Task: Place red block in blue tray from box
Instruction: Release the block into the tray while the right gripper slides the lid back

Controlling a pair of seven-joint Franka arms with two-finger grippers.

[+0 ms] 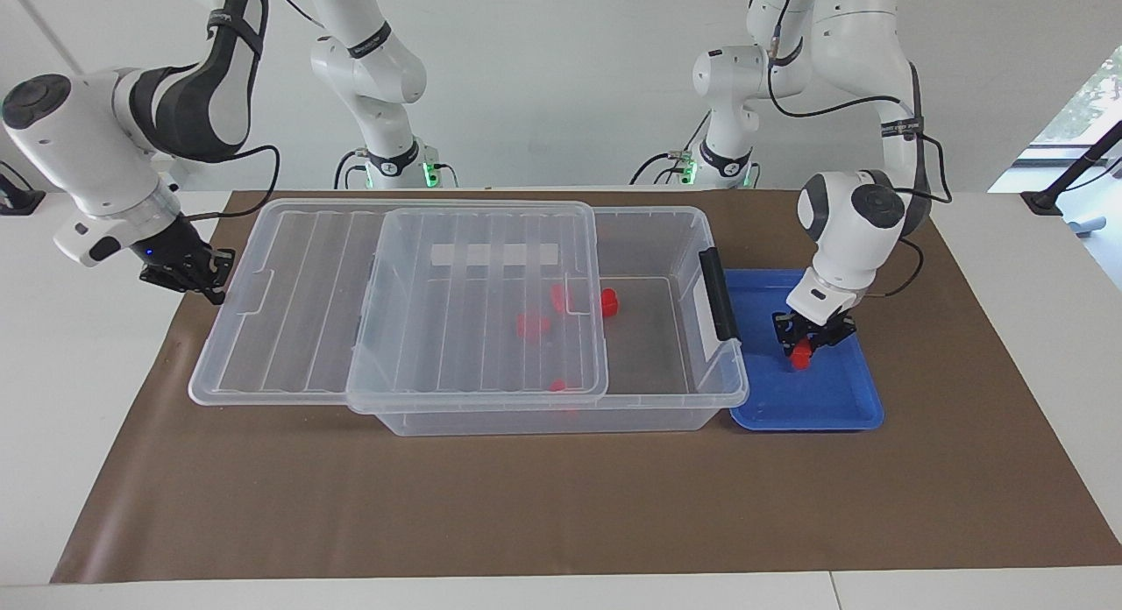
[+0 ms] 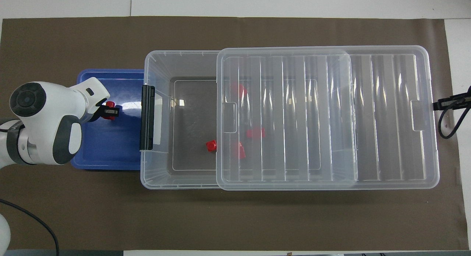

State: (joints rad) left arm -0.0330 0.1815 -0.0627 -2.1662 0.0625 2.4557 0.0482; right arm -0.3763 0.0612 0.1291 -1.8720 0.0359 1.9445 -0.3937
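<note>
My left gripper point(image 1: 808, 345) is low over the blue tray point(image 1: 833, 400), shut on a red block point(image 1: 800, 357) at or just above the tray floor; it also shows in the overhead view point(image 2: 110, 111) with the block point(image 2: 107, 106). The clear box point(image 1: 675, 408) lies beside the tray, with its black latch point(image 1: 719, 294) toward the tray. Its ribbed lid point(image 1: 394, 329) is slid partway off toward the right arm's end. Several red blocks lie in the box, one in the uncovered part point(image 1: 609, 303) and the others under the lid point(image 1: 532, 325). My right gripper point(image 1: 209, 281) is at the lid's outer end.
Brown paper point(image 1: 526, 505) covers the table under everything. The lid point(image 2: 323, 116) covers most of the box point(image 2: 158, 171) and overhangs it at the right arm's end. The tray point(image 2: 110, 153) touches the latch end of the box.
</note>
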